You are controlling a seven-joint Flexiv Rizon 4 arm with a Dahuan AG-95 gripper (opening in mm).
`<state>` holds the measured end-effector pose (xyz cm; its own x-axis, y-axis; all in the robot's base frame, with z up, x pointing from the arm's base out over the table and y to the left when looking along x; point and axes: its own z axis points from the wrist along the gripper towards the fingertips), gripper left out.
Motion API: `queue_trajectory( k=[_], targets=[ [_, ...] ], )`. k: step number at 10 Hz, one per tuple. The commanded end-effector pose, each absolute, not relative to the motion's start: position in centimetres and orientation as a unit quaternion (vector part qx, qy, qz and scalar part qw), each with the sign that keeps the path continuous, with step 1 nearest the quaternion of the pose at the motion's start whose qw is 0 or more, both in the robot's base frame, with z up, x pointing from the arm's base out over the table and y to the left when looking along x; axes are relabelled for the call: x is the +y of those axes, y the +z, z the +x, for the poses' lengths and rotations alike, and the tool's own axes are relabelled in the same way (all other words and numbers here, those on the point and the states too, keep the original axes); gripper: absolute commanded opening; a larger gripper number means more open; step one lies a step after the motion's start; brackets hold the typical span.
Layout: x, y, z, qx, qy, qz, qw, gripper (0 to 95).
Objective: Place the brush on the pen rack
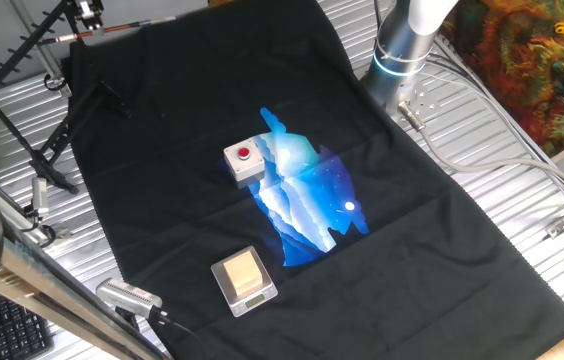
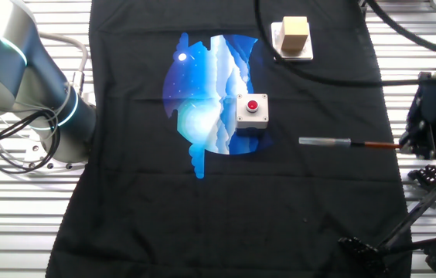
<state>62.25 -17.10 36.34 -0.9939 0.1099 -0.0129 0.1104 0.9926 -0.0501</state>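
End effector: the end effector (image 2: 427, 127) sits at the far right edge of the other fixed view, a dark block over the edge of the black cloth; in one fixed view only its lower end shows at the upper left (image 1: 86, 12).
Jaw state: it appears clamped on the handle near the middle of the brush, though the fingers themselves are too dark to make out clearly.
Brush: the brush (image 2: 347, 143) sticks out of the end effector, held level above the cloth; its reddish-brown handle runs into the end effector and its pale, capped end points toward the middle of the bench. In one fixed view it shows as a thin red line (image 1: 122, 30) near the top of the rack.
Long axis: roughly horizontal, running left to right in the other fixed view.
Pen rack: the pen rack (image 1: 22, 60) stands at the cloth's edge, its toothed bar slanting up toward the end effector; in the other fixed view its black legs (image 2: 423, 205) lie just below the end effector.
Key relation: I judge the brush to be near the rack's upper end but cannot tell whether it touches the teeth.
Arm pose: the arm's base (image 1: 402, 40) stands at the opposite side of the bench, so the arm reaches across.
Other items: a red-button box (image 2: 252, 110) and a block on a scale (image 2: 293, 35) lie well apart from the brush.
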Motion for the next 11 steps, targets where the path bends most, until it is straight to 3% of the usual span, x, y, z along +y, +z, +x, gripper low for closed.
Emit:
queue_trajectory(
  k=[1, 3, 5, 11],
  targets=[
    [-16.8, 36.5, 62.7, 0.999, -0.023, 0.048, 0.003, 0.0],
    [-16.4, 36.9, 62.6, 0.999, -0.025, 0.019, -0.002, 0.0],
    [-15.9, 37.3, 62.4, 0.999, -0.014, -0.014, 0.028, 0.0],
    [-11.6, 39.0, 62.9, 0.999, 0.002, -0.013, 0.045, 0.0]
  ],
)
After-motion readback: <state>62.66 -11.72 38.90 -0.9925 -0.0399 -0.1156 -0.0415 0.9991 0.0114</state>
